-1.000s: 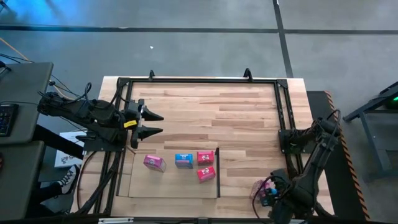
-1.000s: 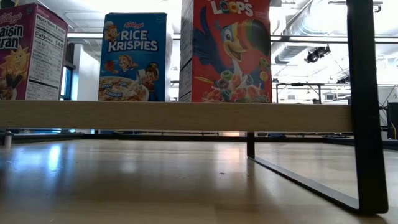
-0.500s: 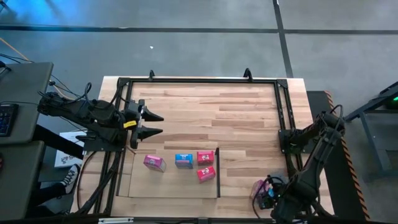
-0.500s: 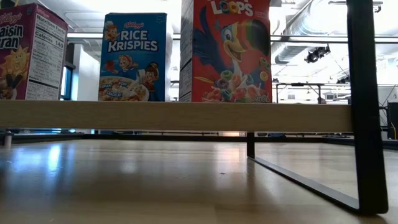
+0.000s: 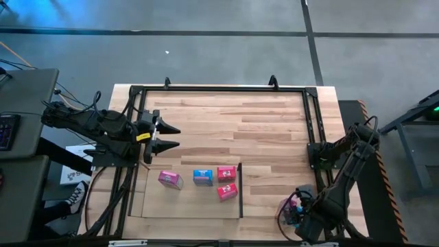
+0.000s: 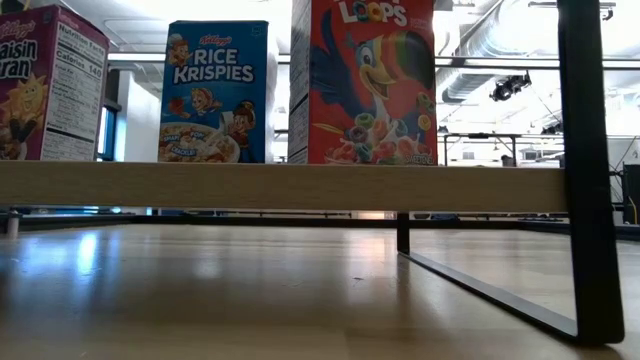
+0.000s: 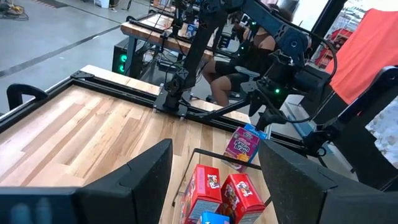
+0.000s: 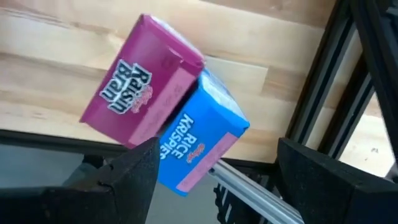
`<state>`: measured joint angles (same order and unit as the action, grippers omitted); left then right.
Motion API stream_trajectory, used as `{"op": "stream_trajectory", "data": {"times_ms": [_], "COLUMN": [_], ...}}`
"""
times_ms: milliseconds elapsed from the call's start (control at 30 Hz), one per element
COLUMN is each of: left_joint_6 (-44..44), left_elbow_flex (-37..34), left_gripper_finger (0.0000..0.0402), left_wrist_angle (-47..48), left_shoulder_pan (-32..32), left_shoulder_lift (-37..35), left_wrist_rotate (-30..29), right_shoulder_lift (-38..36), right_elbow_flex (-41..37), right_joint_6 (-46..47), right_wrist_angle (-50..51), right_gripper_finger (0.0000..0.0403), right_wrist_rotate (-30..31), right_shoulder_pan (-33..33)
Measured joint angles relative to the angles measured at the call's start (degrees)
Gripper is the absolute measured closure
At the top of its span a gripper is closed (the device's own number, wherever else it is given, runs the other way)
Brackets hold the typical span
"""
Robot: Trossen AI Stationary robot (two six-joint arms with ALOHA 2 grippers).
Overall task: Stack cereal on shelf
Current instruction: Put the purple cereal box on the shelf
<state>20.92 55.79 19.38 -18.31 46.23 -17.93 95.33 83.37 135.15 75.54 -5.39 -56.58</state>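
Observation:
Four cereal boxes stand on the light wood shelf [image 5: 154, 199] at the near left: a pink one [image 5: 170, 179], a blue one [image 5: 202, 177] and two red ones [image 5: 226, 173] [image 5: 227, 191]. The low view shows their fronts [image 6: 215, 90] above the shelf board [image 6: 280, 187]. A pink box [image 8: 140, 84] and a blue box [image 8: 199, 146] lie side by side, touching, at the table's near right corner. My right gripper [image 8: 217, 186] hangs open above them, pointing down, its fingers on either side of the blue box. My left gripper [image 5: 170, 136] waits open at the left edge.
A dark metal frame [image 5: 219, 88] runs around the tabletop, with its rail [image 8: 348, 93] close beside the two loose boxes. The shelf's dark side wall [image 5: 240, 189] stands between the shelf and the right gripper. Bare planks [image 5: 233, 123] lie across the middle.
My right gripper has come down a little over the pink and blue boxes at the near right corner, staying open. The boxes have not moved.

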Motion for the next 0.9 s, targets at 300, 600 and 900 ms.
{"op": "stream_trajectory", "data": {"times_ms": [300, 600, 900], "left_joint_6": [0.0, 0.0, 0.0], "left_elbow_flex": [0.0, 0.0, 0.0], "left_gripper_finger": [0.0172, 0.0172, 0.0172], "left_wrist_angle": [0.0, 0.0, 0.0], "left_shoulder_pan": [0.0, 0.0, 0.0], "left_shoulder_lift": [0.0, 0.0, 0.0], "left_wrist_rotate": [0.0, 0.0, 0.0], "right_shoulder_lift": [2.2, 2.6, 2.6], "right_elbow_flex": [0.0, 0.0, 0.0], "right_joint_6": [0.3, 0.4, -0.7], "right_wrist_angle": [-1.1, -1.2, -0.7], "right_gripper_finger": [0.0104, 0.0104, 0.0104], "right_wrist_rotate": [-1.0, -1.7, 1.5], "right_shoulder_pan": [0.7, 0.7, 1.1]}}
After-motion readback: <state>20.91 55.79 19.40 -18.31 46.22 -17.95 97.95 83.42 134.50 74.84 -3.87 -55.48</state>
